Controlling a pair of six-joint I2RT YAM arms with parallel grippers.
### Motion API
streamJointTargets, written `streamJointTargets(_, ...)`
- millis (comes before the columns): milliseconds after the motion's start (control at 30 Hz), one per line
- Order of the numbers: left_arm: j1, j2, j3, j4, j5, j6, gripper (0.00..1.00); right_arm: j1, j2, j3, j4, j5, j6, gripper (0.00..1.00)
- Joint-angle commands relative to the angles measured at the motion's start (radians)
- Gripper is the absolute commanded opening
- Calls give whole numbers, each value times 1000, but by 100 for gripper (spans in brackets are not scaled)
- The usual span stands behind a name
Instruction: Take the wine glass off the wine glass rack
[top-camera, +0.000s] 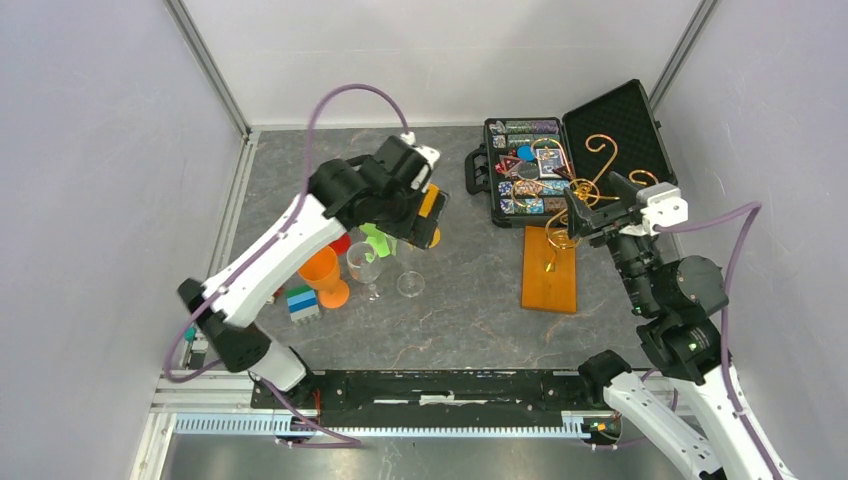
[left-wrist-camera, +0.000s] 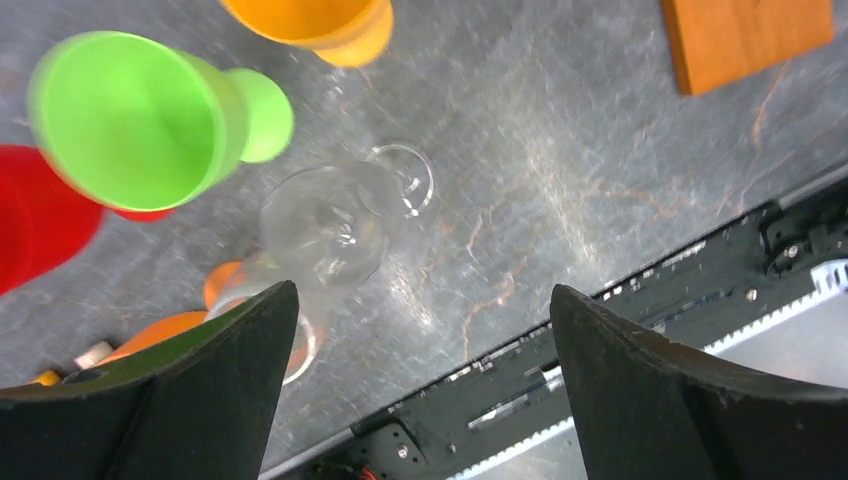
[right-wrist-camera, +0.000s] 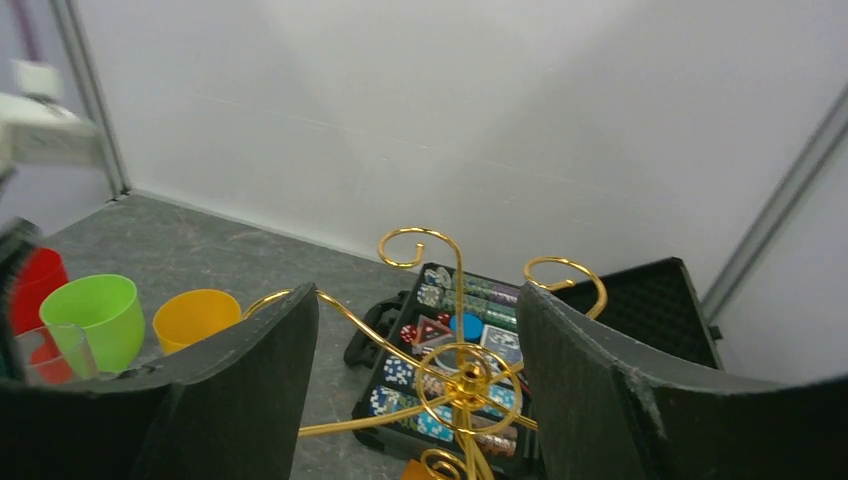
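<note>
Your left gripper (left-wrist-camera: 422, 295) is released, fingers spread wide. The wine glass (left-wrist-camera: 325, 225) is off the rack (top-camera: 550, 270), well to its left (by the green cup (left-wrist-camera: 130, 120)). Right gripper (right-wrist-camera: 415, 300) gapes at the rack's wire.

lab test cell — white panel walls (top-camera: 100, 150)

We note the clear wine glass (top-camera: 364, 262) on the grey table (top-camera: 470, 310), left of the gold wire rack with wooden base (top-camera: 550, 270). The black hard case (top-camera: 610, 125) sits behind the rack, and the orange plastic goblet (top-camera: 322, 272) stands just left of the glass.
</note>
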Motion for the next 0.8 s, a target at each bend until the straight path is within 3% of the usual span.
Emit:
streamJointTargets(0,-3,-187,71,37,-122,-7,100,4,-24,109,-60,105,-45,78)
streamJointTargets(133,-4,-393,5,106,-255,-38,100,4,-69,144,-106,220,-93,81)
streamJointTargets(333,-3,-687,-138,222,-215,-43,100,4,-153,147,-113,295,-140,82)
streamJointTargets(767,-3,-951,-143,220,-469,-57,100,4,-208,224,-165,411,-216,81)
